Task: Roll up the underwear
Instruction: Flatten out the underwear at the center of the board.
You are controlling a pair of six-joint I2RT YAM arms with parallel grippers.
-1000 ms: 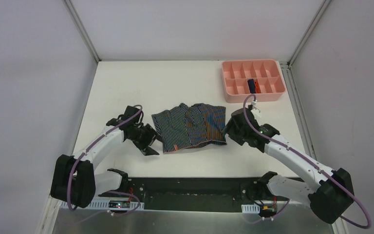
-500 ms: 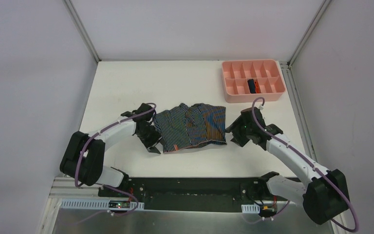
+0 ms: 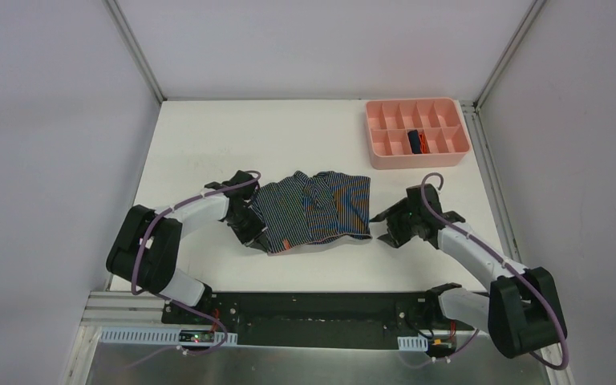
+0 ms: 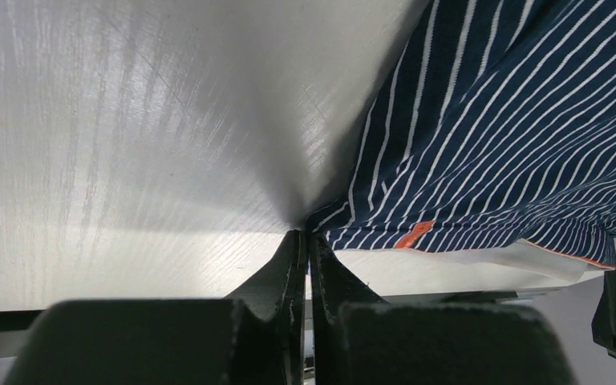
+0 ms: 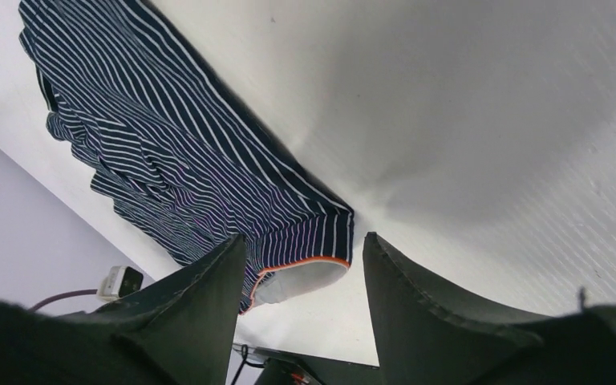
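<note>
The striped underwear (image 3: 313, 210), dark blue with thin pale lines, lies spread and somewhat rumpled on the white surface (image 3: 200, 136), at the centre of the top view. The left hand (image 3: 258, 239) sits low at the cloth's lower left corner. In the left wrist view its fingers (image 4: 285, 269) are clenched tight together with no gap, and their tips touch the very corner of the fabric, near a small orange tag (image 4: 413, 234). Whether any cloth is nipped between the tips cannot be told. The right hand (image 3: 381, 229) is at the cloth's right edge and is released. In the right wrist view its two fingers (image 5: 208, 293) stand well apart, and the orange-trimmed corner of the garment lies in the gap between them. Contact with either finger cannot be told. The second underwear (image 3: 415, 142), navy with orange, sits bundled in a compartment in the lower row of the pink tray (image 3: 417, 163), at the upper right of the top view, well apart from both hands.
</note>
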